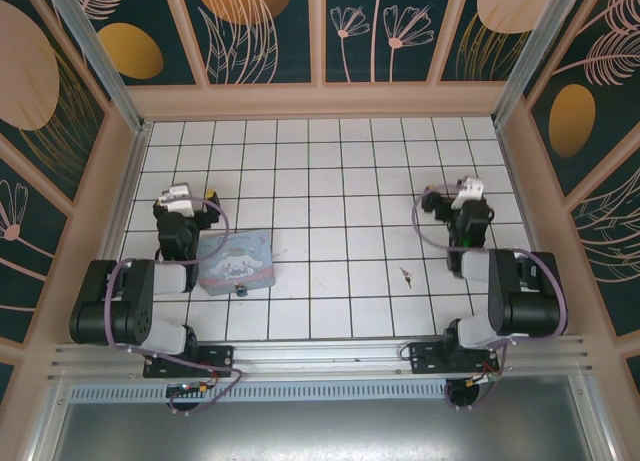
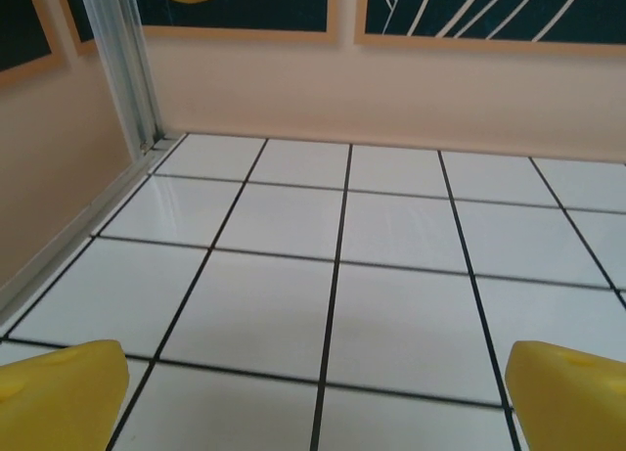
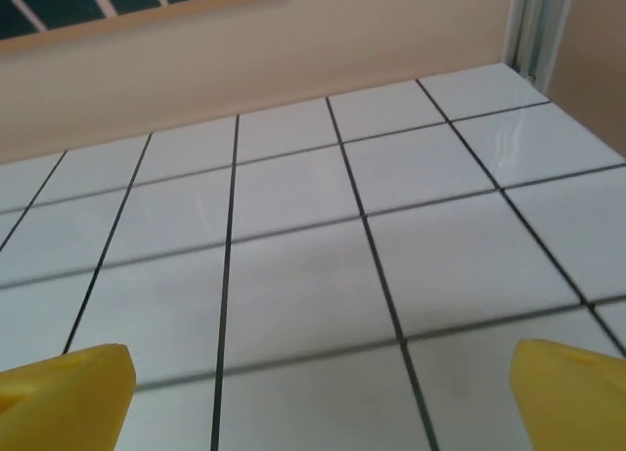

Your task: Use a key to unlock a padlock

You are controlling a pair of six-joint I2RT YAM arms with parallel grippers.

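The padlock point(image 1: 240, 291) lies just beside the near edge of the cartoon tin point(image 1: 237, 259) on the tiled surface point(image 1: 340, 181). The key point(image 1: 405, 274) lies well to the right of the tin. The left jaws and the right jaws gape wide, holding nothing. A good first move is probably for the right jaws to settle squarely over the key and pinch its head, leaving the blade free.

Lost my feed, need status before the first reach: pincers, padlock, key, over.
Left pincer open, empty. Right pincer open, empty. Padlock at near edge of tin box; key loose on tiles, right side. Box crowds padlock.
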